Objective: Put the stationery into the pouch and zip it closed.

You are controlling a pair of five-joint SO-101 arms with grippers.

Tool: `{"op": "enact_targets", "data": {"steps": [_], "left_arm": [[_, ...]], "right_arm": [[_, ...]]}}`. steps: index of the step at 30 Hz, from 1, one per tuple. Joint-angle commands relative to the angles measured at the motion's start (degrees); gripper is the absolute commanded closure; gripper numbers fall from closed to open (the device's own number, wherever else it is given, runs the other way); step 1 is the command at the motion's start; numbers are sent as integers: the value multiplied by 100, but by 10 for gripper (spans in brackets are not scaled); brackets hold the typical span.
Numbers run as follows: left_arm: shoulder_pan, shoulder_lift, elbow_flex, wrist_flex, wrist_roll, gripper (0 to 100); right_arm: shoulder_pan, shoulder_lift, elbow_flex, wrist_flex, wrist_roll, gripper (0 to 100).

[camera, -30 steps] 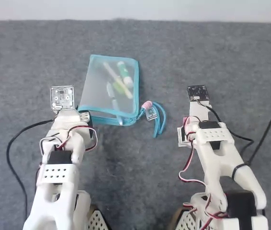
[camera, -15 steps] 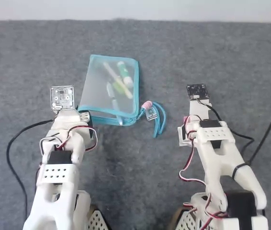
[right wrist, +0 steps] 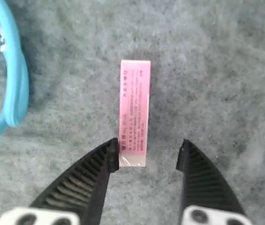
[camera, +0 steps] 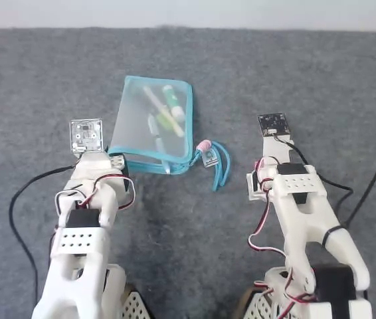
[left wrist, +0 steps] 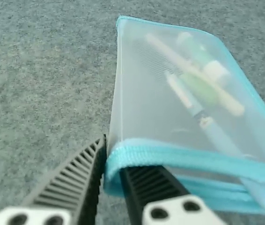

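Two-arm pouch-packing task, collection stage. The translucent, teal-trimmed pouch (camera: 153, 129) lies flat on the grey-covered desk (camera: 321, 80) ahead of the left arm, with its zippered mouth turned toward the arms. Pens and a green-and-white stick (camera: 173, 101) already lie inside. One pen tip (camera: 166, 166) pokes out across the mouth, so the zip is judged not yet drawn.

The left end effector (left wrist: 111, 157) is clamped on the near corner of the teal zipper edge (left wrist: 193, 157), with the fabric pinched between its ribbed fingers (left wrist: 88, 173). This grip probably anchors the pouch so that it cannot slide while items go in or the slider is pulled.

The zipper pull (camera: 208, 156) and the teal wrist strap (camera: 221, 166) trail off the opposite corner, toward the right arm.

The right end effector (right wrist: 149, 146) hangs low over the desk with its jaws spread wide and empty, straddling the near end of a pink, eraser-like block (right wrist: 135, 112). One finger is just beside the block's edge and the other is apart from it. The block lies well outside the pouch, near the strap. The likely next step is to close on the block, though the off-centre straddle may nudge it sideways.
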Motion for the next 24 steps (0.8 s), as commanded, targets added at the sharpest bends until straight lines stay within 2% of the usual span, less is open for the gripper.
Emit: {"op": "enact_targets", "data": {"steps": [1, 3, 4, 7, 8, 13, 14, 15, 18, 19, 23, 24], "left_arm": [[53, -246, -110, -26, 26, 987], [53, -246, -110, -26, 26, 987], [53, -246, -110, -26, 26, 987], [53, -246, -110, -26, 26, 987], [53, -246, -110, -26, 26, 987], [62, -220, -101, -26, 26, 987], [62, -237, -101, -26, 26, 987], [53, -237, -101, -26, 26, 987], [26, -237, -110, -26, 18, 987], [35, -237, -101, -26, 18, 987], [53, -246, -110, -26, 18, 987], [53, -246, -119, -26, 18, 987]], "right_arm": [[119, -75, -290, 57, -35, 865], [119, -40, -290, 57, 0, 784], [119, -40, -281, 57, -18, 788], [136, -40, -281, 4, -35, 982], [136, -66, -290, 4, 0, 997], [136, -48, -290, 57, 0, 753], [110, -48, -281, 57, 0, 731], [92, -40, -273, 57, 0, 760], [163, -40, -281, -4, 0, 980], [189, -66, -290, -4, 18, 997], [163, -40, -290, 48, 79, 794], [163, -40, -273, 66, 62, 781]]}}
